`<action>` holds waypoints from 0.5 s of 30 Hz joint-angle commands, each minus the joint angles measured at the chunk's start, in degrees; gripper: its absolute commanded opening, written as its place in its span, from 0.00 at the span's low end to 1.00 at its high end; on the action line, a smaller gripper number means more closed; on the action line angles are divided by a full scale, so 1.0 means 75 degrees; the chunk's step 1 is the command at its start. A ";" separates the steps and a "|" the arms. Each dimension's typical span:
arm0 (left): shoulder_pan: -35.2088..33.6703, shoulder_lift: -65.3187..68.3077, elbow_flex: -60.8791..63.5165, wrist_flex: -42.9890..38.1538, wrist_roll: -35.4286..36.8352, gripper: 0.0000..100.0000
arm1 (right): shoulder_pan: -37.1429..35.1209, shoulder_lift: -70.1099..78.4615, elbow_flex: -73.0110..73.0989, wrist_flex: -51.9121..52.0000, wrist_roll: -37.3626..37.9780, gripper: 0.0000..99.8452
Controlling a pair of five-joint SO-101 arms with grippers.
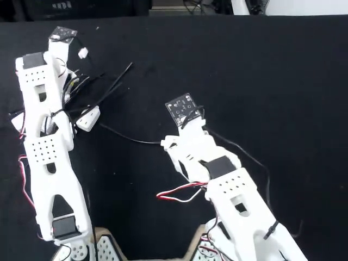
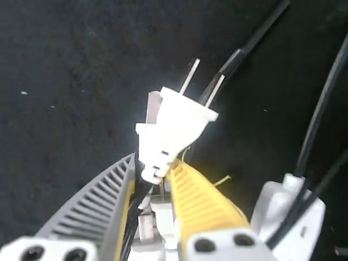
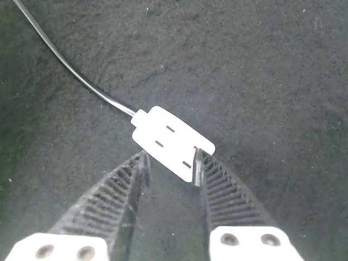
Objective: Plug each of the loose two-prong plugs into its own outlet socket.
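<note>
- Left pincer, ribbed fingers, clenched on glossy white two-prong plug.
- Right pincer released, flanking flat rounded outlet socket on fuzzy black counter.

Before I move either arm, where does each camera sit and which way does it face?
High view: fixed above, looking down over the black table; the left arm and right arm stretch away from the bottom edge.
Left wrist view: on the left wrist, looking along the left gripper, shut on a plug with prongs pointing away.
Right wrist view: on the right wrist, looking down past the right gripper at an outlet socket on the table.
Shared: high and right wrist views both show that socket's thin cable.
</note>
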 commanded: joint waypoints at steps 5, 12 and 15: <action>-0.0123 -0.0176 -0.2561 0.1899 -0.0035 0.03 | -0.0117 -0.0252 -0.0041 -0.0188 -0.0035 0.12; -0.0076 -0.0258 -0.1928 0.1887 0.0750 0.03 | -0.0117 -0.0252 -0.0041 -0.0188 -0.0035 0.12; 0.0053 -0.0305 -0.1166 0.1887 0.1219 0.03 | -0.0117 -0.0252 -0.0041 -0.0188 -0.0035 0.12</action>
